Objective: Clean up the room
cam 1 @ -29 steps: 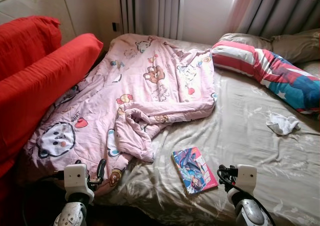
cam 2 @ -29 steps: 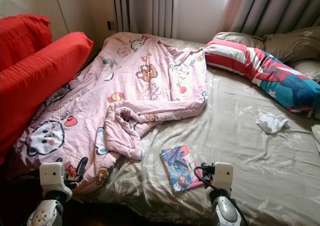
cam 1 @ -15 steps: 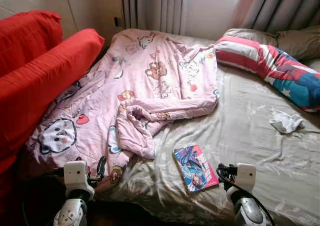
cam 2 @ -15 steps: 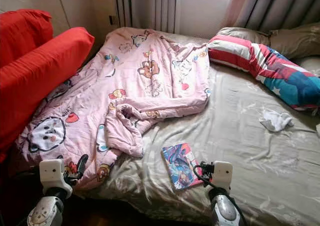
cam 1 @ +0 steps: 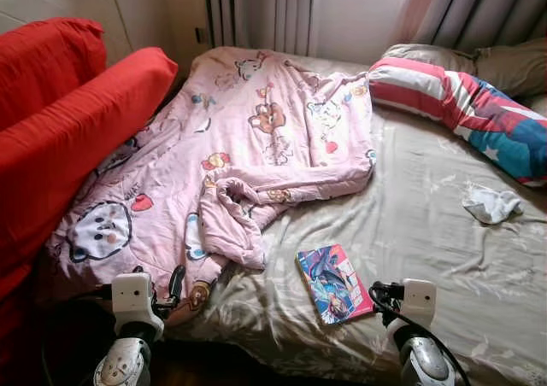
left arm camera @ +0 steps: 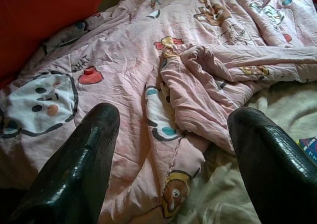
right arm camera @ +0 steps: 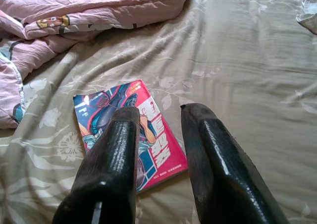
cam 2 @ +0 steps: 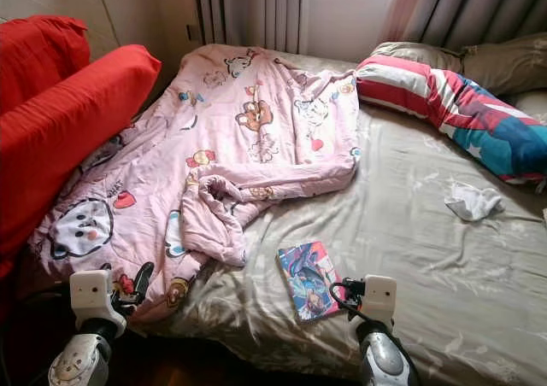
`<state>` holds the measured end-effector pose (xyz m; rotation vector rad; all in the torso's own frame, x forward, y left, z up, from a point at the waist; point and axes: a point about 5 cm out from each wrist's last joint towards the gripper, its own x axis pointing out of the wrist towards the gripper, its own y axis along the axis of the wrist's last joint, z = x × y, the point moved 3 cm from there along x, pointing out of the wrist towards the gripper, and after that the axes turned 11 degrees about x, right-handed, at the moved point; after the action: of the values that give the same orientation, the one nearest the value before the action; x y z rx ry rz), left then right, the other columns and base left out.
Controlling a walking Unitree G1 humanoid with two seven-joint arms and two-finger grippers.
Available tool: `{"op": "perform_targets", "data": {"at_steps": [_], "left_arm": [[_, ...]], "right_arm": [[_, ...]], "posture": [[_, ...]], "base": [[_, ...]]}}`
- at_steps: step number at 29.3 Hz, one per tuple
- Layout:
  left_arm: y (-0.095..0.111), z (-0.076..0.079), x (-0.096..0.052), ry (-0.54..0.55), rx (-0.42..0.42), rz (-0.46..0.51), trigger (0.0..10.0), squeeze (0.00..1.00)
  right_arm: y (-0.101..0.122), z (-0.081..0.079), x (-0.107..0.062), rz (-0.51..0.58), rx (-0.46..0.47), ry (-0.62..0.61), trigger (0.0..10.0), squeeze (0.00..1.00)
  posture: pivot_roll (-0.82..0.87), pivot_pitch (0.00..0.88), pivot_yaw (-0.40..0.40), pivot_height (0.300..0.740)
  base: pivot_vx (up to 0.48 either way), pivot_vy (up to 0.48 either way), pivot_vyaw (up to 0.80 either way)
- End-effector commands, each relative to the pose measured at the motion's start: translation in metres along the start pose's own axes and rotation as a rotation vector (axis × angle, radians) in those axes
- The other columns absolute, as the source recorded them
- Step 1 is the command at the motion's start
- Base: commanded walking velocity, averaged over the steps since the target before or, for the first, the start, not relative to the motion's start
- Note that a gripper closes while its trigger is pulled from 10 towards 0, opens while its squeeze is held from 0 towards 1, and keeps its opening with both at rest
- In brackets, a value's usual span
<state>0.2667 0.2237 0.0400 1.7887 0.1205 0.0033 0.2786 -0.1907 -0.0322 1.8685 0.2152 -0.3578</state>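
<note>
A: We're at the foot of the bed (cam 1: 444, 258) now, and the book (cam 1: 333, 283) lies flat on the beige sheet, near the bed's near edge, just ahead of our right gripper (right arm camera: 158, 130).

B: Right gripper's the one, then. The book sits slightly to its inner side, practically under the fingertips in the right wrist view. Our left gripper (left arm camera: 173, 135) is well off to the other side, hovering over the pink blanket (cam 1: 256, 138).

A: And the book's long axis? We'd say it runs away from us and tilted, far end leaning toward our left, so the gripper isn't square to it.

B: Agreed. Both right fingers stand parted with a modest gap, nothing between them. The left's fingers are spread wide, also empty.

A: As for looks: a thin paperback, glossy cover in blue and pink with a drawn figure (a comic, we'd guess), closed and lying face up.

B: Thin and flat on soft bedding, so our judgement is the edge nearest the gripper is the way in.
</note>
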Motion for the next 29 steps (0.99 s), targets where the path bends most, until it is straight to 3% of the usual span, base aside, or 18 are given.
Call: {"op": "perform_targets", "data": {"at_steps": [1, 9, 13, 29], "left_arm": [[-0.0013, -0.0027, -0.0007, 0.002, 0.006, -0.013, 10.0, 0.0], [-0.002, -0.0026, -0.0004, 0.001, 0.006, -0.018, 10.0, 0.0], [-0.0022, -0.0024, -0.0005, 0.0, 0.006, -0.022, 10.0, 0.0], [-0.0022, -0.0022, -0.0003, -0.007, 0.012, -0.03, 10.0, 0.0]], "right_arm": [[-0.0047, 0.0031, -0.0028, -0.016, 0.005, -0.008, 10.0, 0.0], [-0.006, 0.0044, -0.002, -0.034, -0.004, -0.019, 10.0, 0.0], [-0.006, 0.0028, -0.0012, -0.038, -0.005, -0.013, 10.0, 0.0], [-0.0049, -0.0002, -0.0009, -0.024, 0.01, -0.002, 10.0, 0.0]], "posture": [[0.09, 0.098, -0.027, 0.676], [0.09, 0.101, -0.027, 0.676], [0.09, 0.101, -0.027, 0.652], [0.09, 0.103, -0.024, 0.652]], "base": [[0.0, 0.0, 0.0], [0.0, 0.0, 0.0], [0.0, 0.0, 0.0], [0.0, 0.0, 0.0]]}}
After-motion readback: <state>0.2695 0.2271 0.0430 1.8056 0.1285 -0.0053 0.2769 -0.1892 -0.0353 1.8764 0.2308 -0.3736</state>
